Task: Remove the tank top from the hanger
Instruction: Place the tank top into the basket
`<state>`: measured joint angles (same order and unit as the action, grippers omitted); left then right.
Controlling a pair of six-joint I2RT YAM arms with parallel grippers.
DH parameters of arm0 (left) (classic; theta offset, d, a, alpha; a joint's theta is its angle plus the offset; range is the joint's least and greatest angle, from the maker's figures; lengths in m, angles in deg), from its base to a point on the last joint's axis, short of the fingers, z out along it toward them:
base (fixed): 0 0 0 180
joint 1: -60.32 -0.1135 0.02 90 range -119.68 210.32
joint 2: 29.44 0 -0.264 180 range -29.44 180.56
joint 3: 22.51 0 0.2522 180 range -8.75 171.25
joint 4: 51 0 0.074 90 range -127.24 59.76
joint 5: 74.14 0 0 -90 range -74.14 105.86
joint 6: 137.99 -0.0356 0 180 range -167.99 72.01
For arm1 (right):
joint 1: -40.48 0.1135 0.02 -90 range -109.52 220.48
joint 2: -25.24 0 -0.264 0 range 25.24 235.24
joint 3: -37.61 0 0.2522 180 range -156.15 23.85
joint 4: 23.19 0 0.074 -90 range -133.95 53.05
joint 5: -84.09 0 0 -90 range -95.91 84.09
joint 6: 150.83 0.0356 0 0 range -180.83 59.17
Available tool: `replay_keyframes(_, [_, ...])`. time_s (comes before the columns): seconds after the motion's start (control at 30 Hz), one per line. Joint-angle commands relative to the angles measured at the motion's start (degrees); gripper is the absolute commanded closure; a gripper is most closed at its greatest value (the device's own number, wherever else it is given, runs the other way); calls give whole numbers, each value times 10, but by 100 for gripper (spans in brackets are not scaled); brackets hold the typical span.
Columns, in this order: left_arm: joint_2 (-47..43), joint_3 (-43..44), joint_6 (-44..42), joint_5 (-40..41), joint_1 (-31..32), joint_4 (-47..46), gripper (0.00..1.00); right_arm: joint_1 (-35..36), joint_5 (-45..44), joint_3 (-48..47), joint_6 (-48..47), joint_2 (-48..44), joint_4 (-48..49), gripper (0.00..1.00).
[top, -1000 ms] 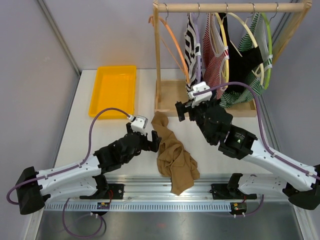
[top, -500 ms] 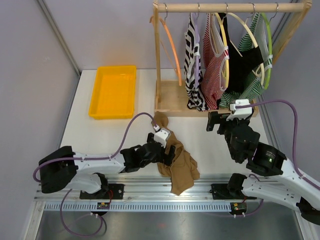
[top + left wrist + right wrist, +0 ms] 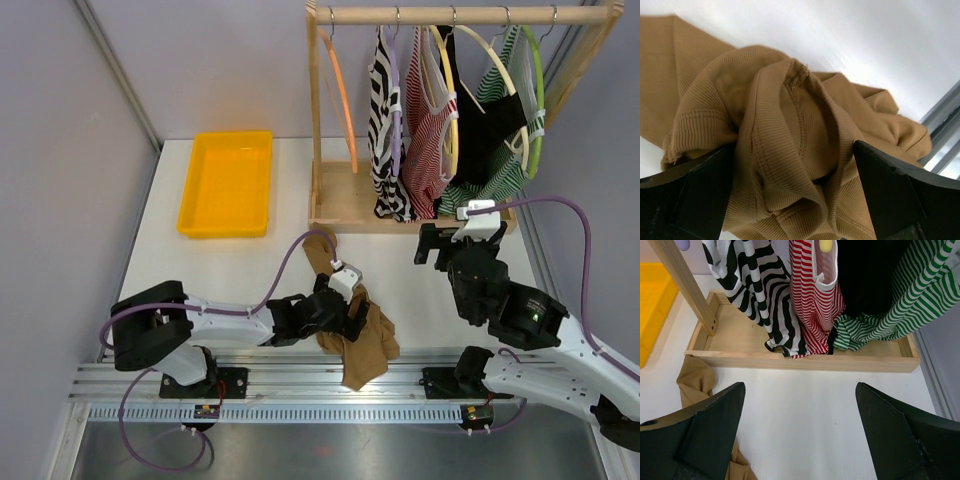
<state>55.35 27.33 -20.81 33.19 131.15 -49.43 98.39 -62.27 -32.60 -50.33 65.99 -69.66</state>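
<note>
White desk (image 3: 230, 270) lies under my left fingers (image 3: 695, 195), spread wide astride the crumpled tan tank top (image 3: 790, 150) after swinging over it. My right fingers (image 3: 900, 430), spread too, have backed off the wooden rack (image 3: 316, 120), whose orange hanger (image 3: 343, 100) hangs bare: removal looks done. Whether I touch cloth stays unclear, perhaps barely.

I see a plain tan, finely ribbed tank top (image 3: 368, 345) near the front edge of the white table (image 3: 200, 265), and a solid bright yellow tray (image 3: 226, 184) toward its far left corner. On the pale wood rack (image 3: 318, 120) at the far edge are an orange hanger (image 3: 340, 95), a black-and-white striped top (image 3: 382, 110), a red-and-white striped top (image 3: 425, 130), a plain black top (image 3: 485, 130) and a green-and-white striped top (image 3: 500, 180).
</note>
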Motion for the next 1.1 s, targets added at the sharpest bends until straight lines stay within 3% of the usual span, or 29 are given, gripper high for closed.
replay_keyframes(0.0, [25,15,28,6,5,1,1,-5,-18,-11,21,-14,0,1])
replay_keyframes(0.17, [55,17,59,21,7,30,1,-5,-19,-12,21,-8,2,0])
replay_keyframes(0.27, [73,17,67,20,8,30,9,-4,-18,-12,24,-3,0,1])
replay_keyframes(0.3, [78,16,69,20,7,30,24,-5,-18,-11,24,-4,0,0])
replay_keyframes(0.4, [90,19,68,15,7,27,47,-5,-22,-9,25,-9,0,0])
replay_keyframes(0.5, [94,23,71,16,7,29,80,-4,-25,-6,25,-21,1,0])
replay_keyframes(0.53, [93,25,74,27,7,37,100,-5,-27,-5,26,-23,0,0])
replay_keyframes(0.73, [57,30,69,85,7,83,100,-5,-26,-2,27,-30,5,0])
replay_keyframes(0.87, [-5,23,74,145,9,120,100,-5,-29,1,23,-16,10,0])
replay_keyframes(1.07, [-133,42,74,270,8,248,100,-5,-27,17,17,0,34,1])
